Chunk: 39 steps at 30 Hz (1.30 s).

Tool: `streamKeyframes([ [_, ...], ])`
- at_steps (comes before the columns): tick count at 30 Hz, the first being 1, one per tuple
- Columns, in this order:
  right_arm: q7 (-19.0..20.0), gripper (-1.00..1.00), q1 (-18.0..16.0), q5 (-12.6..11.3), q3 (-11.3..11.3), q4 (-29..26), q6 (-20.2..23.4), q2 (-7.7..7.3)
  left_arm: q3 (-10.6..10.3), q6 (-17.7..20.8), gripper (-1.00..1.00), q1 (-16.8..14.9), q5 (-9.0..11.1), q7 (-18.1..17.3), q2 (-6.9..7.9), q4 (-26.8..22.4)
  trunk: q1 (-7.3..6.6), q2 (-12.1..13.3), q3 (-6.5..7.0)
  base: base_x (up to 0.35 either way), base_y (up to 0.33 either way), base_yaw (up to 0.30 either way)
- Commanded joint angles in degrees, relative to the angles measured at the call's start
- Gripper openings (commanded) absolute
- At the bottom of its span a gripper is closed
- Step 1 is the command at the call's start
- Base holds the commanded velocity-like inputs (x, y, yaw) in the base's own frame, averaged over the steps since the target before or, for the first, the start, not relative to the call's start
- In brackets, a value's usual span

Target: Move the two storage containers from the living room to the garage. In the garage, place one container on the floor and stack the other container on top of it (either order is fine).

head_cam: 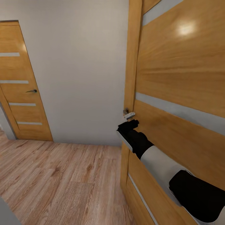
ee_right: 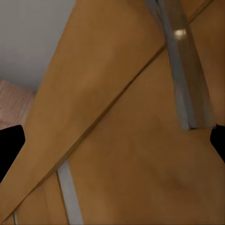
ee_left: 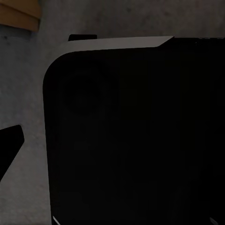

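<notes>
Hallway, robot at a wooden door (head_cam: pixel 181 81): the right arm (head_cam: pixel 162 162) reaches fwd along the door face, its right gripper (head_cam: pixel 130 124) up against the door's edge, just below the small metal handle (head_cam: pixel 127 114). From the head view the dark fingers look bunched close together, but whether they're pinching the handle or just pressing beside it can't be told. In the right wrist view the two black fingertips (ee_right: pixel 10 140) sit far apart at opposite sides of the picture w/ nothing between them but door panel (ee_right: pixel 122 154), its grey inlay strips and the metal handle at upper right, so the claw reads as wide open and empty.

Left wrist view: mostly a dark rounded body (ee_left: pixel 136 140), prob. part of the robot itself. One black fingertip (ee_left: pixel 10 140) shows at the side; how far that claw is open can't be told.

Risks from here: the gripper could slide off the handle, or push the door at the wrong spot so it doesn't swing. The forearm lies nearly flat against the panel, so driving fwd could jam the arm or scrape it along the wood. The base may also clip the door frame (head_cam: pixel 132 56) when passing.

A second, shut door (head_cam: pixel 22 84) stands in the white wall (head_cam: pixel 78 68) at left, across the light plank floor (head_cam: pixel 62 181). No orange-red boxes in sight here.
</notes>
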Motion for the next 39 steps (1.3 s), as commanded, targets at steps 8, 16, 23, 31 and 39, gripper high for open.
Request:
streamKeyframes([
  [8, -0.8, 1.0, -0.3, 0.3, -0.3, 0.9, 0.5, 0.0, 0.0, -0.2, 1.0, 0.0, 0.1, -0.1, 0.0, 0.0, 0.0, 0.0, -0.06, 0.0, 0.0, 0.0],
  [16, -0.8, 1.0, -2.2, 0.3, -1.3, 6.9, -2.6, 0.0, 0.0, -0.2, 1.0, 0.0, 0.1, -0.1, 0.0, 0.0, 0.0, 0.0, -0.06, 0.0, 0.0, 0.0],
  [23, -0.9, 1.0, -3.2, 0.3, -1.4, 8.2, -2.9, 0.0, 0.0, -0.2, 1.0, 0.0, 0.1, -0.1, 0.0, 0.0, 0.0, 0.0, -0.06, 0.0, 0.0, 0.0],
  [31, -0.9, 1.0, -5.1, 0.3, -1.5, 12.0, -5.1, 0.0, 0.0, -0.2, 1.0, 0.0, 0.1, -0.1, 0.0, 0.0, 0.0, 0.0, -0.06, 0.0, 0.0, 0.0],
  [39, -0.9, 1.0, -6.3, -0.1, -1.7, 13.4, -5.5, 0.0, 0.0, -0.2, 1.0, 0.0, 0.1, -0.1, 0.0, 0.0, 0.0, 0.0, -0.06, 0.0, 0.0, 0.0],
])
